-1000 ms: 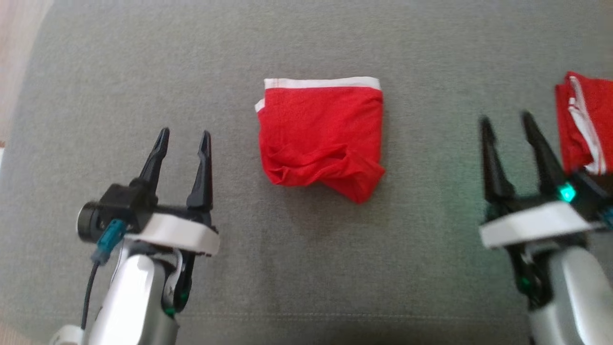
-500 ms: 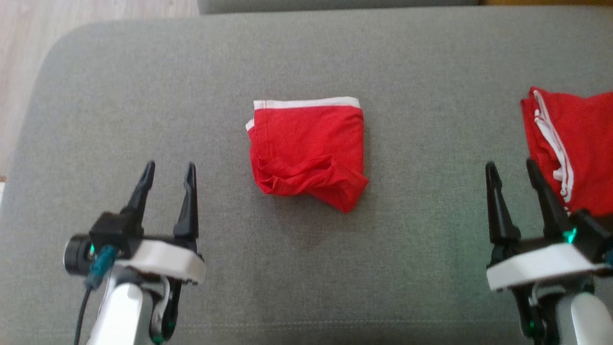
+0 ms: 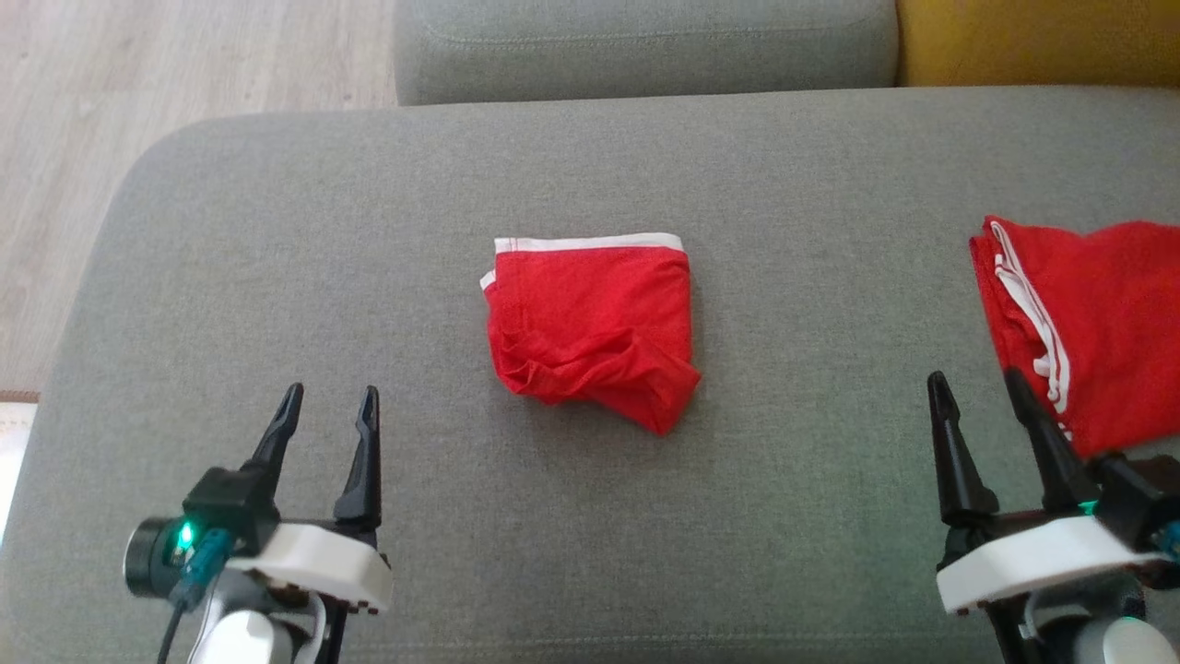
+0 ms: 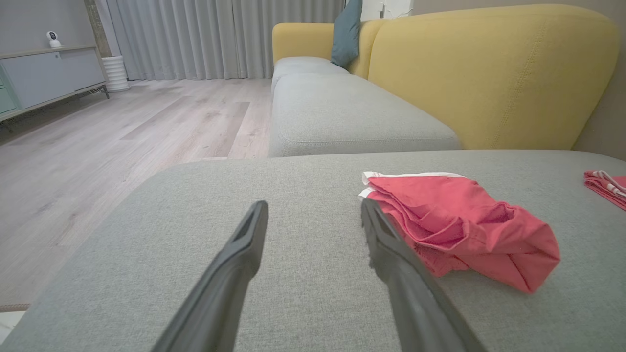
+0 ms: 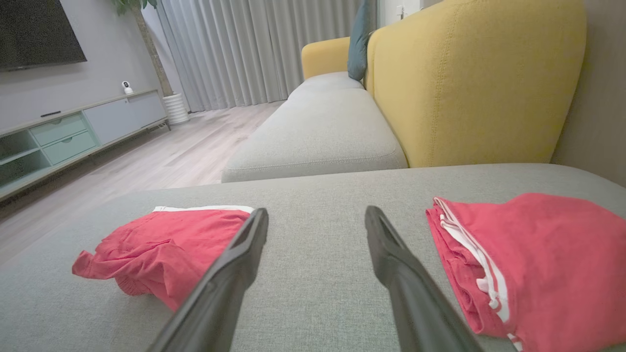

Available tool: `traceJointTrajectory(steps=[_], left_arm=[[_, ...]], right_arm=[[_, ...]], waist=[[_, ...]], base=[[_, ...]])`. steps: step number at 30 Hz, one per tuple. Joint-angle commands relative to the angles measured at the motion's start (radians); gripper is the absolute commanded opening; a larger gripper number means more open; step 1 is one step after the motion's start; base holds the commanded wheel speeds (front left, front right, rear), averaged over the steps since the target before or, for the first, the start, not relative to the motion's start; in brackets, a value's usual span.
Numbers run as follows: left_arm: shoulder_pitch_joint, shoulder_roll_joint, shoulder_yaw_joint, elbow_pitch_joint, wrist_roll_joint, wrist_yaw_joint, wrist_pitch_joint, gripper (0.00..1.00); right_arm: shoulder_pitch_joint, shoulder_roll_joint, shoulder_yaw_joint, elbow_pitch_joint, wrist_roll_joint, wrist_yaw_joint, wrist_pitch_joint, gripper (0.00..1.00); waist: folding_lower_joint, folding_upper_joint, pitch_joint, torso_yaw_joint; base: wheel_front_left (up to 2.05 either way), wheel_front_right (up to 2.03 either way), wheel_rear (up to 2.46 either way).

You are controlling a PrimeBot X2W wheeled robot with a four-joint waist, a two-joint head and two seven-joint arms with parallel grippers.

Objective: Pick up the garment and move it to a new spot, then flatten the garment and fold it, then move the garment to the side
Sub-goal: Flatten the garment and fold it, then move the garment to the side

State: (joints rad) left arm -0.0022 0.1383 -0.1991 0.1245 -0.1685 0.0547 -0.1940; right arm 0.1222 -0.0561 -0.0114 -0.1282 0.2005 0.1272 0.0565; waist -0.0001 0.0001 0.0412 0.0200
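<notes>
Red garment (image 3: 590,323) is lying folded, centred on cushion (image 3: 277,231) | left gripper (image 3: 331,397) at 8 o'clock, right gripper (image 3: 974,380) at 4 o'clock, jaws gaping, holding nothing | advice: pinching all layers, carrying toward 3 o'clock pile (image 3: 1106,304).

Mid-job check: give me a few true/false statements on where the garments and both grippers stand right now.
1. The left gripper and right gripper both stand open, holding nothing. True.
2. The folded red garment with a white waistband lies in the middle of the grey fabric sofa seat. True.
3. That garment is spread flat in a single layer. False: it is folded, with a bunched lower edge.
4. The red garment with white stripes sits at the robot's left. False: it lies at the right, to the right of the right gripper.
5. The sofa backrest is blue. False: the padded backrest is yellow.
</notes>
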Motion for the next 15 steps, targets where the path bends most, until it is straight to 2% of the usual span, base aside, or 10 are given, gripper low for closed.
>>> traceJointTrajectory(steps=[1,15], left_arm=[[-0.032,0.019,0.031,-0.039,0.007,0.01,0.001,1.0],[-0.033,0.025,0.023,-0.06,0.003,0.026,0.005,1.0]], right_arm=[[-0.016,-0.005,0.016,-0.043,-0.009,0.003,0.003,1.0],[-0.022,-0.005,0.017,-0.047,-0.006,0.003,0.015,1.0]], waist=[[0.0001,-0.0001,-0.001,0.001],[0.0001,-0.0001,0.002,0.008]], base=[[0.0,0.0,0.0],[0.0,0.0,0.0]])
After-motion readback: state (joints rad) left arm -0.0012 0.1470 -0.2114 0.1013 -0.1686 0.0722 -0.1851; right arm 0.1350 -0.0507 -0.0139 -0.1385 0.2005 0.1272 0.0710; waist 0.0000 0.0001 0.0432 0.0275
